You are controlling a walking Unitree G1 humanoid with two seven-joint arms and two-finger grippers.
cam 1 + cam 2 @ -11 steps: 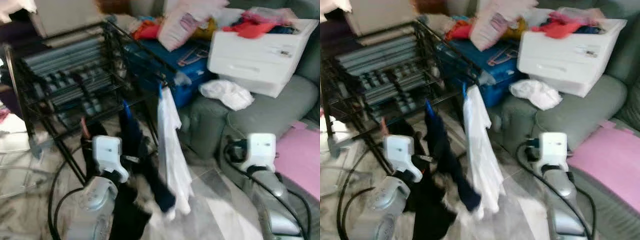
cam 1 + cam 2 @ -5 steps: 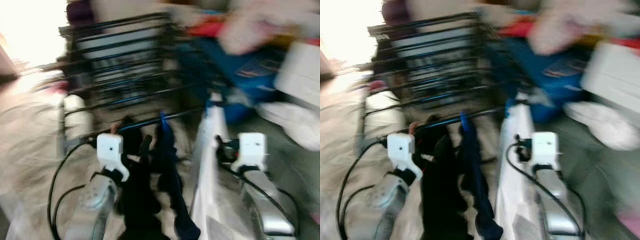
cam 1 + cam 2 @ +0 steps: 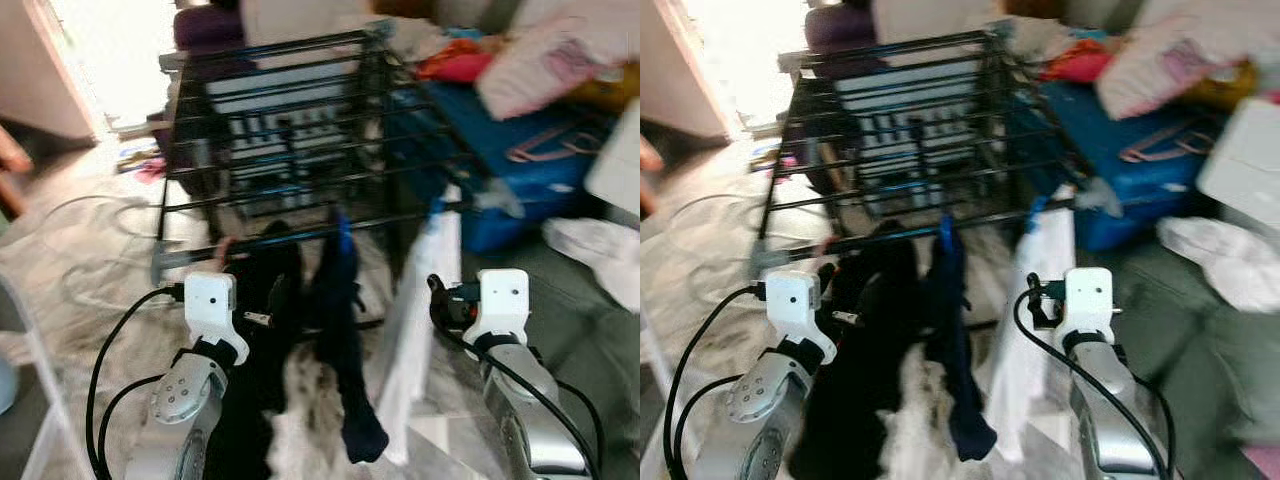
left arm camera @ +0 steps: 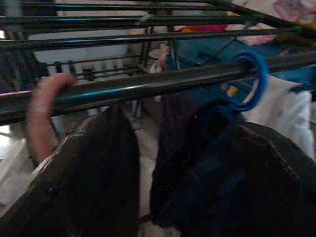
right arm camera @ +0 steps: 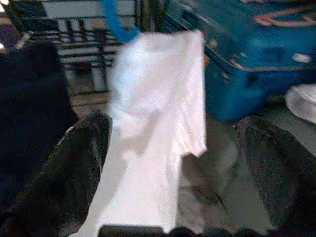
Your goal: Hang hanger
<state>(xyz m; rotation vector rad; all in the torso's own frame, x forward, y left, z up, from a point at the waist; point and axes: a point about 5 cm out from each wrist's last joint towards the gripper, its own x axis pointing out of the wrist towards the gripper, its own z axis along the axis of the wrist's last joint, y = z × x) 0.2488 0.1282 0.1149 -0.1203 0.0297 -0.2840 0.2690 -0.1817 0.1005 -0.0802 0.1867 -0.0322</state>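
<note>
Hangers: pink hanger hook and blue hanger hook over rack rail, dark garments below | white shirt alongside | right hand wide, empty | left hand spread: cannot tell

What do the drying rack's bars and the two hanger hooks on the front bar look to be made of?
Drying rack: likely metal rod, glossy black coat with highlights along the bars. Pink hook and blue hook: probably moulded plastic, smooth, solid colour, thick rounded loops; blur leaves it uncertain.
</note>
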